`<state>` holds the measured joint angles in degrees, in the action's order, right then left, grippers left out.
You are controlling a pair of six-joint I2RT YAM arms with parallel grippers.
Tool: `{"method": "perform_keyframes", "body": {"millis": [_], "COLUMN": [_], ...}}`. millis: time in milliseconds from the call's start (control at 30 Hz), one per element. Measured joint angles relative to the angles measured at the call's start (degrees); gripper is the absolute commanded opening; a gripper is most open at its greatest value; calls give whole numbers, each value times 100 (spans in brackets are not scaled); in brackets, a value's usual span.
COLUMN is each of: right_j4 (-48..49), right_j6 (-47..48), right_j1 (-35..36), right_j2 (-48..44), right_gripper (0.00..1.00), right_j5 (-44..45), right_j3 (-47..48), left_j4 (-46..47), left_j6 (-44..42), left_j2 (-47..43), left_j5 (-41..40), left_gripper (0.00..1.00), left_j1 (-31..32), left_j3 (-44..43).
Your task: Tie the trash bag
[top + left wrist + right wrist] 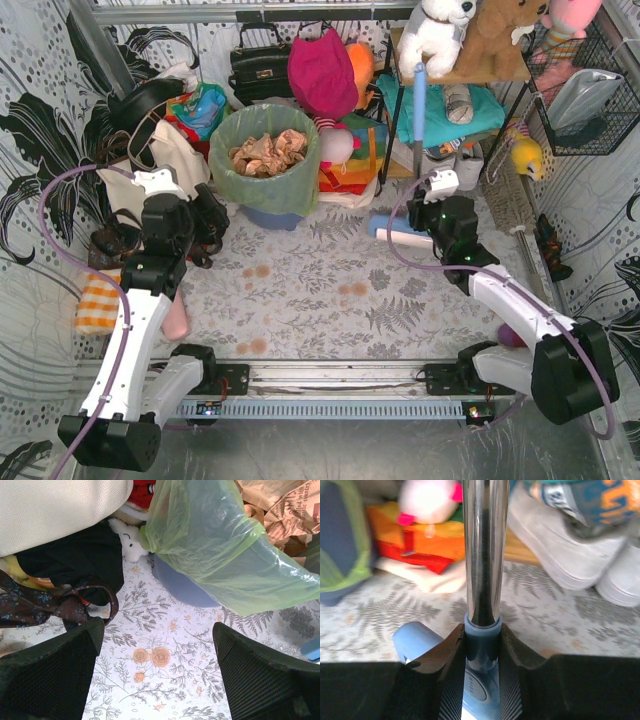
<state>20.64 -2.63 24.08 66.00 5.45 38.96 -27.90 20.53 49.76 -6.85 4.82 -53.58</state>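
- Could easily snag the wrong stuff: loads of clutter jammed left of the blue bin [270,215], dark strap [75,605] and cream tote [55,515] included, so closing too early risks grabbing strap instead of plastic.
- Might also drag or tip the blue bin by yanking just 1 side of that thin film. Tearing looks possible too.
- Can't really knot anything 2-handed with the right fingers [482,650] clamped around a chrome pole [481,555] at its blue collar, well right of the blue bin.
- Got the trash bag [265,165] lining the blue bin, rim folded down over the outside, crumpled brown paper inside, not tied yet.
- Got the left fingers [157,645] spread wide, holding nothing, high over the counter [330,290] just left of the blue bin. Bag skirt ahead and a bit right of them, near but not touching.
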Motion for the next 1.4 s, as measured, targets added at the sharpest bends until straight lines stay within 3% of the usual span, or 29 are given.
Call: {"method": "perform_keyframes", "body": {"millis": [367, 633, 733, 900, 1000, 1100, 1400], "right_j4": [1613, 2889, 2983, 3178, 3178, 3233, 2929], "right_j6": [361, 638, 675, 719, 780, 828, 785], "right_j1": [-1344, -1709, -1840, -2039, -2100, -2116, -2127], "right_j2": [787, 1921, 2341, 2787, 2962, 3073, 2669], "right_gripper": [0, 0, 17, 30, 49, 60, 76], "right_j5": [-505, -925, -1005, -1016, -973, -887, -866], "right_j3": [-520, -490, -284, 105, 269, 446, 476], "left_j4": [-2, -7, -15, -44, -59, -111, -157], "left_j6": [13, 20, 22, 24, 26, 26, 42], "left_j2": [-33, -138, -177, -273, -302, -319, -337], "left_j5": [15, 15, 15, 13, 13, 7, 2], "left_gripper": [98, 98, 98, 98, 98, 98, 98], "left_j1": [0, 0, 0, 0, 0, 0, 0], "left_j3": [72, 107, 109, 136, 157, 160, 157]}}
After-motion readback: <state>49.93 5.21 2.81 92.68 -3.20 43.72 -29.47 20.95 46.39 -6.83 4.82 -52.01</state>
